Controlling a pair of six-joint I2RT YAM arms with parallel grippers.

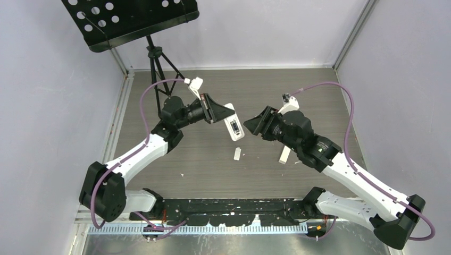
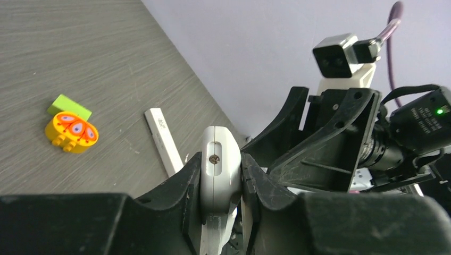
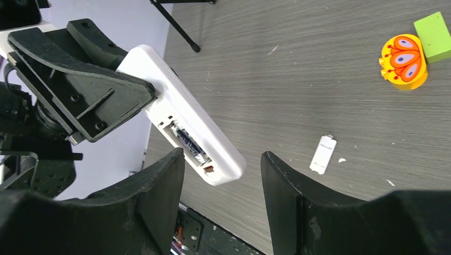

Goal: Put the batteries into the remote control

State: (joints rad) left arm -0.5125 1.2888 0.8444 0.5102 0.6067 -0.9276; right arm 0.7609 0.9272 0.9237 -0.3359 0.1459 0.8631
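Observation:
My left gripper (image 1: 218, 112) is shut on a white remote control (image 1: 233, 127) and holds it in the air above the table's middle. In the left wrist view the remote (image 2: 217, 159) sits edge-on between the two fingers. Its battery compartment is open and faces my right gripper (image 3: 222, 186). A dark battery (image 3: 188, 142) lies inside the compartment. My right gripper (image 1: 254, 125) is open and empty, its fingertips a little short of the remote without touching it. No loose batteries show.
The white battery cover (image 3: 323, 154) lies on the table, also in the top view (image 1: 237, 154). A white bar (image 2: 165, 139) (image 1: 285, 154) lies flat under the right arm. An orange-yellow toy (image 3: 404, 61) and a lime-green block (image 3: 436, 36) sit together. A black music stand (image 1: 154, 58) is at the back left.

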